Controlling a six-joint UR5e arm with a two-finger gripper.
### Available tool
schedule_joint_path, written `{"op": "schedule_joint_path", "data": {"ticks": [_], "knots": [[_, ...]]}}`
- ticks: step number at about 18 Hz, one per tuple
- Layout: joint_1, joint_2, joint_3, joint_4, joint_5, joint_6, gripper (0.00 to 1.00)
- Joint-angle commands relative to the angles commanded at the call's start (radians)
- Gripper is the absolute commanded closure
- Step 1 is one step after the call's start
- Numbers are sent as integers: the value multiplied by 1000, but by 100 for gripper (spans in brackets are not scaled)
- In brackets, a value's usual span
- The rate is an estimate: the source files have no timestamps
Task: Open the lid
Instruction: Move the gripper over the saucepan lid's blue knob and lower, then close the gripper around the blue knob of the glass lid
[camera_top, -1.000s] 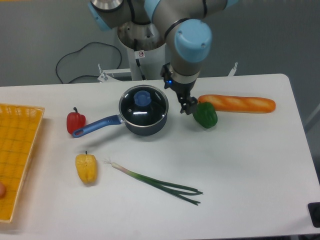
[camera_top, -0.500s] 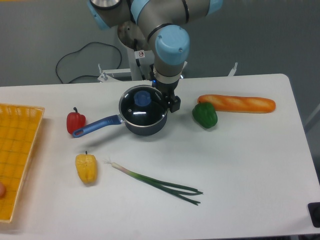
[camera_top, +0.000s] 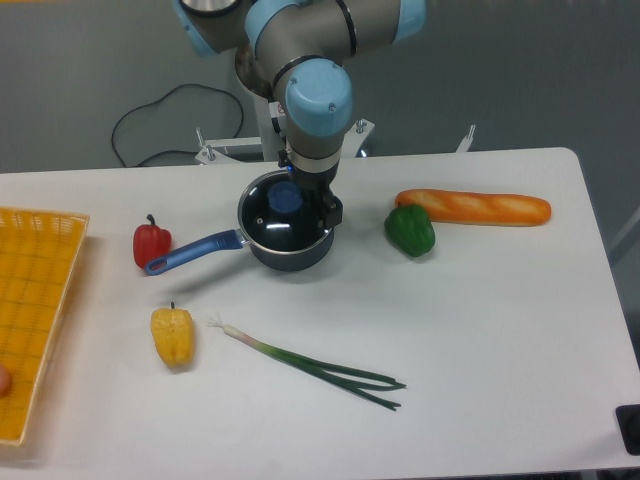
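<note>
Lid (camera_top: 282, 218) on the pan (camera_top: 262, 243), seated flat, near the back middle of the table (camera_top: 480, 330). Blue knob (camera_top: 285, 197) showing dead centre, just left of the gripper (camera_top: 328, 212). Gripper hanging over the lid's right half, wrist pointing down, not yet on the knob. Fingers dark against dark glass, so impossible to say whether spread or pinched; nothing visibly held.

Glass with a thin metal rim: stiff, probably moderately heavy for its width, certainly breakable if dropped or knocked against the pan edge. Smooth and likely slippery on the dome, so no sense pinching glass or rim. Knob the only sensible hold: small, raised, rounded, probably plastic with decent grip. Best taken square across its sides, low near the stem, then lifted straight up to clear the rim before any sideways travel.

Worth watching: off-centre pinch likely to tilt the lid and let it swing. Pan light enough, perhaps, to shift or rise along if the lid sticks. Blue handle (camera_top: 192, 252) pointing left toward the red pepper (camera_top: 151, 243); green pepper (camera_top: 411, 229) and baguette (camera_top: 474, 207) well off to the right, clear of a vertical lift.
</note>
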Motion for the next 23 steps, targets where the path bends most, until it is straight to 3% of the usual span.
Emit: {"op": "schedule_joint_path", "data": {"ticks": [7, 12, 23], "knots": [[-41, -6, -15, 11, 63, -54, 0], [-51, 2, -60, 81, 72, -60, 0], [-72, -8, -72, 101, 77, -97, 0]]}}
